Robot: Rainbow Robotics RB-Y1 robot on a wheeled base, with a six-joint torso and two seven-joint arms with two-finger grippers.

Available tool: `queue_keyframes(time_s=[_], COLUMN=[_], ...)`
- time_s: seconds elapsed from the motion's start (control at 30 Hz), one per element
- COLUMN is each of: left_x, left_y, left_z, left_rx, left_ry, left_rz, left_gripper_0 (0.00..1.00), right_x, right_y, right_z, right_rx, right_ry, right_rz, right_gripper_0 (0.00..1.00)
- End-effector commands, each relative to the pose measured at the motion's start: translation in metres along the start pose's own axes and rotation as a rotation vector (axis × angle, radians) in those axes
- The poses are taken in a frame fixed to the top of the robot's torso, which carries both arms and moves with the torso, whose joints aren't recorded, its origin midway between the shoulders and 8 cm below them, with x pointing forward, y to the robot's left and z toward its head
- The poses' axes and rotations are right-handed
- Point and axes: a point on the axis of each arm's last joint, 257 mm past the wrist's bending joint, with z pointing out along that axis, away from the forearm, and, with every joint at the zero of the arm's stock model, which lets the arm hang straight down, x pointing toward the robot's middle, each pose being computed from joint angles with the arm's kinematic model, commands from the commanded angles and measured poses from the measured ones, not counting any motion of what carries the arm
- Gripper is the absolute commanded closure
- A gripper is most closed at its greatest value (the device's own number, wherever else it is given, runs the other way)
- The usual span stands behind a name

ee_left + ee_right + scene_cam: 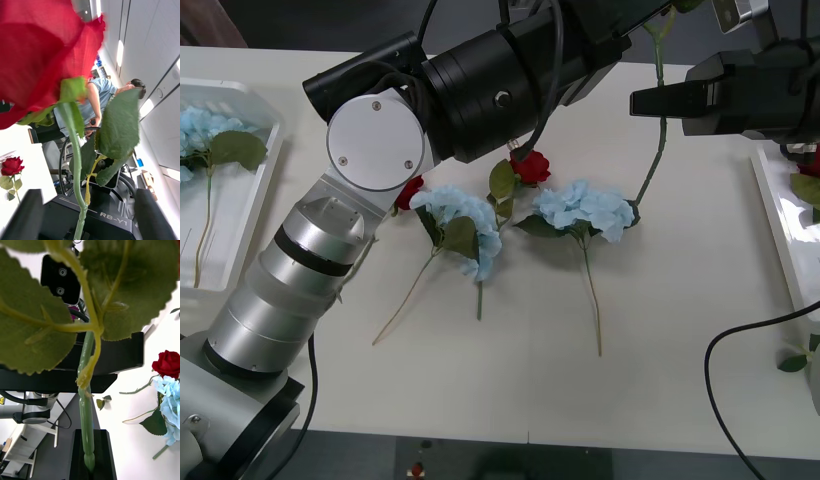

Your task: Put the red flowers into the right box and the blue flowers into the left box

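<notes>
Three blue flowers (472, 222), four red flowers (531, 166), two trays (252, 205)

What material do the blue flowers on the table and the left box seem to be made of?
The blue flowers look like fabric: thin, matte, slightly frayed pale petals, with stems that seem to be plastic. The left box looks like moulded white plastic, smooth and slightly glossy, with a rounded raised rim. Neither material is certain from looks alone.

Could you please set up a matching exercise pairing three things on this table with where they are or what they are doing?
Things:
1. left box
2. right tool
3. red rose

States:
a. lies loose on the table
b. contains blue flowers
c. grips a green stem above the table

Pairs: 1-b, 2-c, 3-a
</notes>
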Motion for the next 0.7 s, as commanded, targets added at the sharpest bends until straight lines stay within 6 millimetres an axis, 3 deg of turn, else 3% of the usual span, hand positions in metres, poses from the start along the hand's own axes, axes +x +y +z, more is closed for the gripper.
queue_keyframes(time_s=[0.03, 0.33, 0.37, 0.43, 0.63, 0.7], left_x=[-0.005, -0.005, -0.001, -0.003, -0.022, -0.028], left_y=[-0.036, -0.036, -0.02, -0.011, 0.016, 0.023], left_z=[0.011, 0.011, 0.009, 0.005, -0.032, -0.053], left_rx=[0.066, 0.066, 0.036, 0.016, -0.077, -0.112], left_ry=[-0.001, -0.001, 0.002, 0.005, 0.071, 0.118], left_rz=[0.057, 0.057, 0.041, 0.056, 0.145, 0.141], left_gripper_0=[0.0, 0.0, 0.0, 0.0, 0.0, 0.0], right_x=[-0.009, 0.005, 0.006, 0.009, 0.023, 0.03], right_y=[0.007, -0.028, -0.03, -0.041, -0.078, -0.091], right_z=[-0.012, -0.075, -0.081, -0.099, -0.158, -0.184], right_rx=[0.033, 0.233, 0.252, 0.318, 0.57, 0.672], right_ry=[0.015, 0.03, 0.031, 0.036, 0.077, 0.099], right_rz=[-0.04, 0.03, 0.033, 0.049, 0.104, 0.128], right_gripper_0=[1.0, 1.0, 1.0, 1.0, 1.0, 1.0])
